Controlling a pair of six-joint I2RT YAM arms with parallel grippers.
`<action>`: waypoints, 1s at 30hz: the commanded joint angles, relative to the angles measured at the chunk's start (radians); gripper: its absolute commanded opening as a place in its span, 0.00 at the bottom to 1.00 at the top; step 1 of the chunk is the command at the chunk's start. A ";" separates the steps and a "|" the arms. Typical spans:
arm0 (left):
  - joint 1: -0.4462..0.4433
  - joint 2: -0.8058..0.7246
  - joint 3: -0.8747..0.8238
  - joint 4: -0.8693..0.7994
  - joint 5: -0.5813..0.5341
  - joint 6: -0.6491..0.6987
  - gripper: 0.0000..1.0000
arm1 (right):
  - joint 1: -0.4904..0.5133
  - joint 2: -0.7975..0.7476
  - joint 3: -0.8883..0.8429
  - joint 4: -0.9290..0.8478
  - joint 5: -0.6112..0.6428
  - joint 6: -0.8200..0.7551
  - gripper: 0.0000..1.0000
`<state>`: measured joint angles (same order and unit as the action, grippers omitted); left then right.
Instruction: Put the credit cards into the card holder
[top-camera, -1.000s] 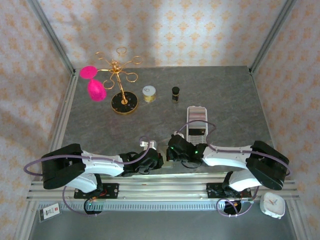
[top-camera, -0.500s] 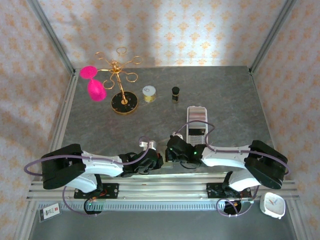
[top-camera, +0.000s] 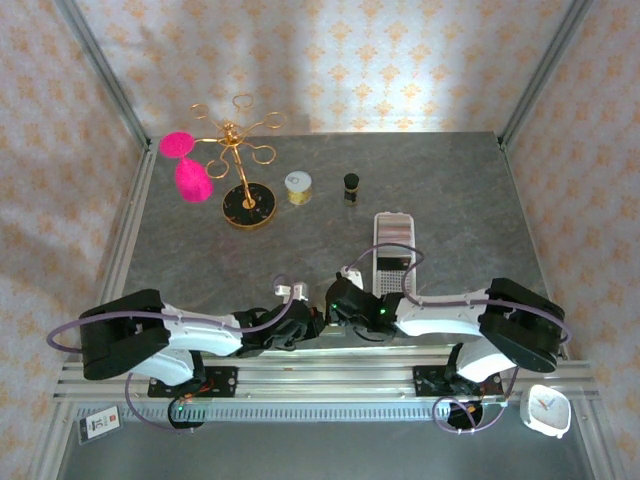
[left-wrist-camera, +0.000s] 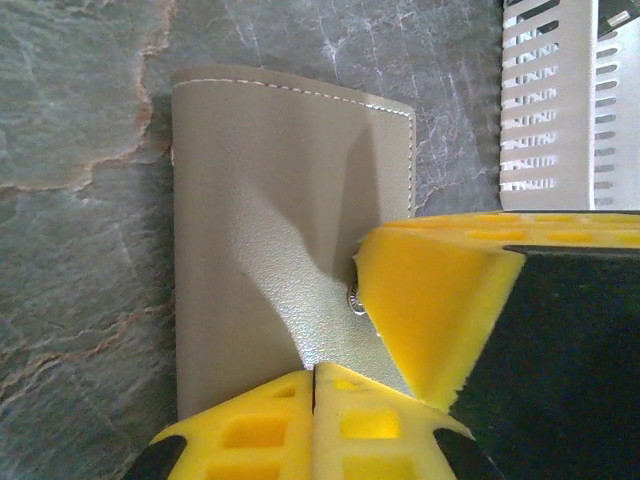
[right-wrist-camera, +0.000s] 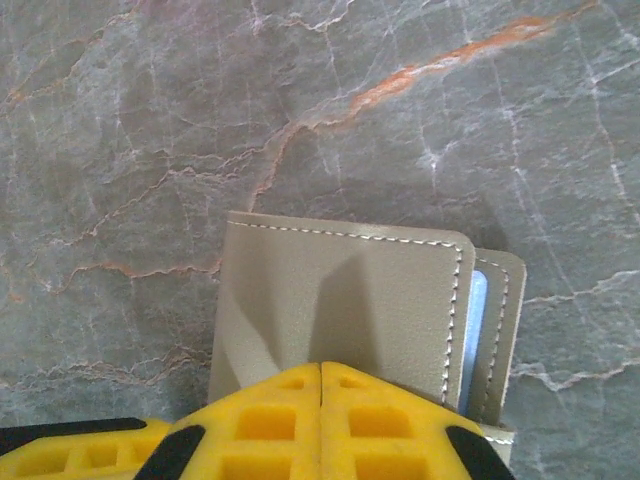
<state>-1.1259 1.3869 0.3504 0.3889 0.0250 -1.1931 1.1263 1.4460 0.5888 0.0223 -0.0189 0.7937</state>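
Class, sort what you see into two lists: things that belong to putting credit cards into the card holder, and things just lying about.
Job: card holder, a bluish edge inside it (card or sleeve, unclear); left gripper and right gripper, both shut at it.
Lying about: white perforated tray; gold stand with pink puffs; small round tin; dark bottle; white clock.

A staged test booth, with wallpapered panels (top-camera: 400, 60), aluminium framing (top-camera: 330, 380) and marbled table (top-camera: 450, 190).
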 joint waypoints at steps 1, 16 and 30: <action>-0.009 -0.015 -0.059 -0.008 0.006 -0.035 0.00 | 0.047 0.076 -0.023 -0.117 -0.028 0.038 0.00; 0.025 -0.097 -0.135 0.060 -0.015 -0.084 0.00 | 0.126 0.079 -0.115 -0.102 0.036 0.071 0.00; 0.078 -0.324 -0.168 -0.140 -0.097 -0.117 0.00 | 0.218 0.207 -0.071 -0.238 0.139 0.101 0.00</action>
<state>-1.0630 1.1042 0.1860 0.3519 -0.0189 -1.2942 1.3014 1.5387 0.5781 0.0978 0.2619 0.8650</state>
